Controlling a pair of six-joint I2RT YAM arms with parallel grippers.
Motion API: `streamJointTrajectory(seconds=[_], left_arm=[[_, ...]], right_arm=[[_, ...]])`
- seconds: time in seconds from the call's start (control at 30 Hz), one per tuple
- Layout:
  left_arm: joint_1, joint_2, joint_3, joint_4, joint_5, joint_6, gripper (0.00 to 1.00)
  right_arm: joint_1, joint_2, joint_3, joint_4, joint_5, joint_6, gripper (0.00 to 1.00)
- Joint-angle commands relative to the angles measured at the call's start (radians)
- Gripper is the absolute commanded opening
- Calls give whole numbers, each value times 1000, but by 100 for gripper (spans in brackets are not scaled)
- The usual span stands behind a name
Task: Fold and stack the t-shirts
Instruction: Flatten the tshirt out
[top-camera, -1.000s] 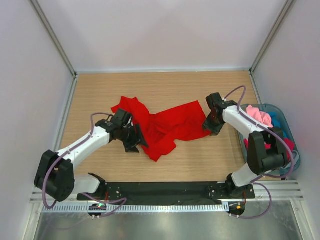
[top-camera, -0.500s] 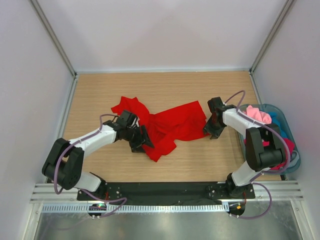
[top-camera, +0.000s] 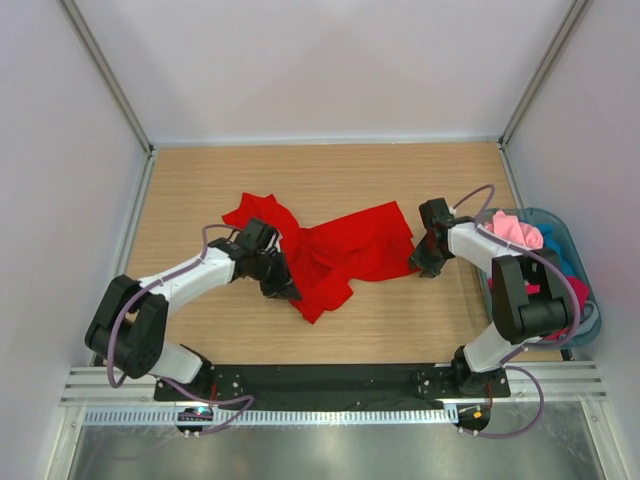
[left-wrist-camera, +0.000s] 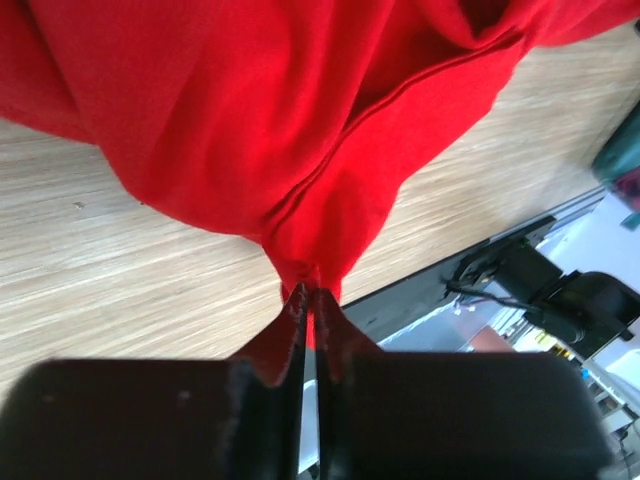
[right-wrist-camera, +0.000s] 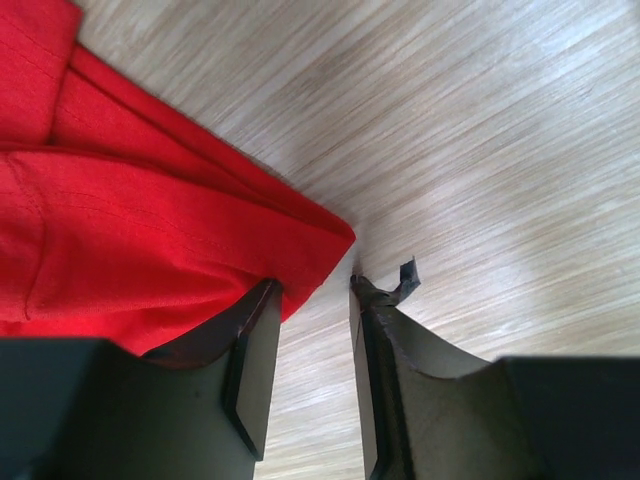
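Right of the tabletop (top-camera: 330, 170), one basket (top-camera: 592, 300) holds pink t-shirt (top-camera: 518, 232), teal t-shirt (top-camera: 556, 250), crimson t-shirt (top-camera: 578, 292); we count one red t-shirt (top-camera: 340, 255) outside, left jaws pinching it, right jaws open.

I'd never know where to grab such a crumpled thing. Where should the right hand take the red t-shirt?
At the red t-shirt's pointed corner nearest the right hand, coming in low from the robot's right. That corner lies flat on the table and juts toward the open hand, so it should slip between the fingers.
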Motion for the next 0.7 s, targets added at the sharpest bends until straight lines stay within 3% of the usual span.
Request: streamJointTrajectory(seconds=[0.0,0.07,0.23,0.37,0.5,0.67], left_arm=[[-3,-9,75,-51,-28,38,0],[-3,-12,104,-103,-62,44,0],[-5,-44,176,-270,-168,78,0],[-3,-102,200,-344,-219,94,0],[20,-133,294,-477,-437,149,0],[87,-147,481,-597,-625,193,0]], right_arm=[[-6,-48,-17,65,26,-8,38],[-8,-45,-13,59,32,-8,33],[-7,-54,16,-23,21,-14,1],[-6,-162,-29,-73,-12,12,1],[-6,-288,-105,-106,-18,35,1],[-6,-374,-24,-234,66,31,1]])
